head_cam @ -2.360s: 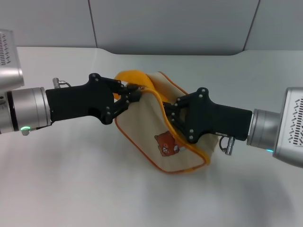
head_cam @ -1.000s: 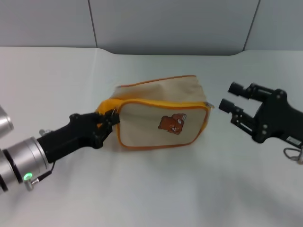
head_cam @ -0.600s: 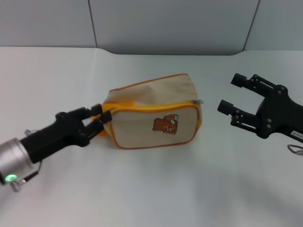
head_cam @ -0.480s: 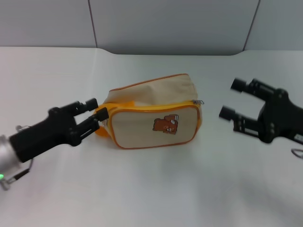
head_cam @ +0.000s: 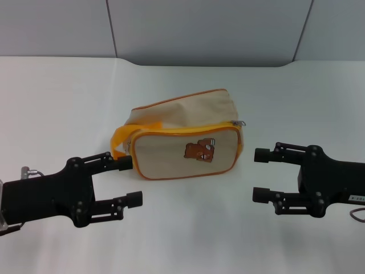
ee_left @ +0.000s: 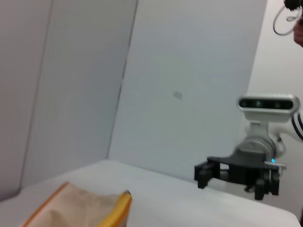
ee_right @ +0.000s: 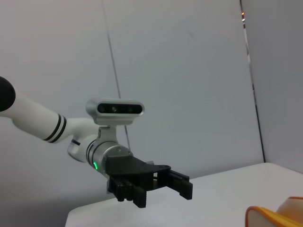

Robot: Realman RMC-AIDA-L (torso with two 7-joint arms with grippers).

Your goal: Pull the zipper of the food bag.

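The food bag (head_cam: 182, 142), cream canvas with orange piping and a brown bear print, lies on the white table in the head view. Its orange strap handle (head_cam: 122, 140) sticks out at its left end. The zipper's silver pull tab (head_cam: 240, 123) sits at the bag's right end on the orange track. My left gripper (head_cam: 130, 180) is open and empty, in front of and left of the bag. My right gripper (head_cam: 260, 174) is open and empty, in front of and right of it. The left wrist view shows a corner of the bag (ee_left: 90, 210) and the right gripper (ee_left: 227, 177) far off.
The white table (head_cam: 182, 240) stretches around the bag, with grey wall panels (head_cam: 205, 28) behind its far edge. The right wrist view shows the left gripper (ee_right: 156, 187) far off and an orange edge of the bag (ee_right: 274, 215).
The left gripper has let go of the bag's left end, opened and drawn back toward me. The right gripper has also pulled back. The bag lies still.
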